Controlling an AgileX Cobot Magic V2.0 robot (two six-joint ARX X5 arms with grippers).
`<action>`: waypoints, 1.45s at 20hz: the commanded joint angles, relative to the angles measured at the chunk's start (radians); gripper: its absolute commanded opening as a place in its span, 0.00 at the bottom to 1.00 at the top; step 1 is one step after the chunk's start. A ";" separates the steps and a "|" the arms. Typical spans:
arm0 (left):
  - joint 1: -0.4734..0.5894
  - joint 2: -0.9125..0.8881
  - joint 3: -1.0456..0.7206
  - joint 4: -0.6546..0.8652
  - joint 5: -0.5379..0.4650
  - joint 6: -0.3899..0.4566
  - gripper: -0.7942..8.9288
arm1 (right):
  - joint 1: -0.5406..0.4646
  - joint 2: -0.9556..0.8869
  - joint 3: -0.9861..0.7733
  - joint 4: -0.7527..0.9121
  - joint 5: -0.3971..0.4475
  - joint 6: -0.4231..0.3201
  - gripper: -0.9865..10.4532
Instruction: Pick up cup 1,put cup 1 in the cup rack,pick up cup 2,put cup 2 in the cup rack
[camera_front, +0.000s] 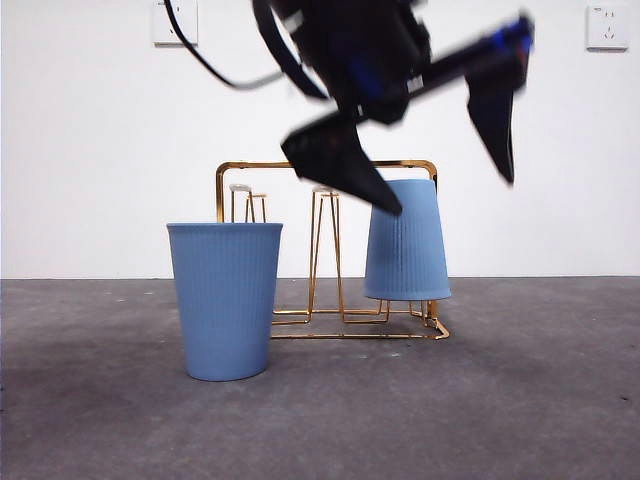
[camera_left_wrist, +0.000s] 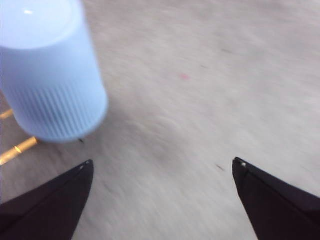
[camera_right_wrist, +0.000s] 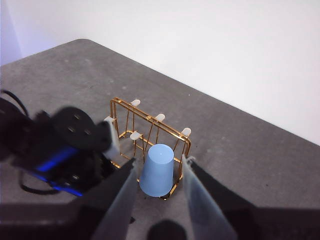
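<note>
1 cup racked, 1 on the table

cup 1 (camera_front: 406, 240) sits upside down on the cup rack (camera_front: 330, 250). cup 2 (camera_front: 225, 300) stands upright just beside it. left gripper (camera_front: 425, 140) hangs above, jaws wide, empty. right gripper (camera_right_wrist: 157, 200) is open too.

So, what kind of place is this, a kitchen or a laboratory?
Probably a lab or test room, not a kitchen. A bare white wall with plain sockets stands behind a grey table, which carries only a gold cup rack and two blue cups.
</note>
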 joint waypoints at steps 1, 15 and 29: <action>-0.005 -0.092 -0.004 -0.056 0.016 0.009 0.56 | 0.001 0.033 -0.006 0.000 -0.003 0.021 0.22; 0.065 -0.822 -0.004 -0.614 -0.348 0.136 0.56 | 0.000 0.600 -0.006 0.184 -0.256 0.161 0.37; 0.064 -0.962 -0.004 -0.862 -0.434 0.131 0.56 | 0.001 1.041 -0.006 0.309 -0.301 0.262 0.44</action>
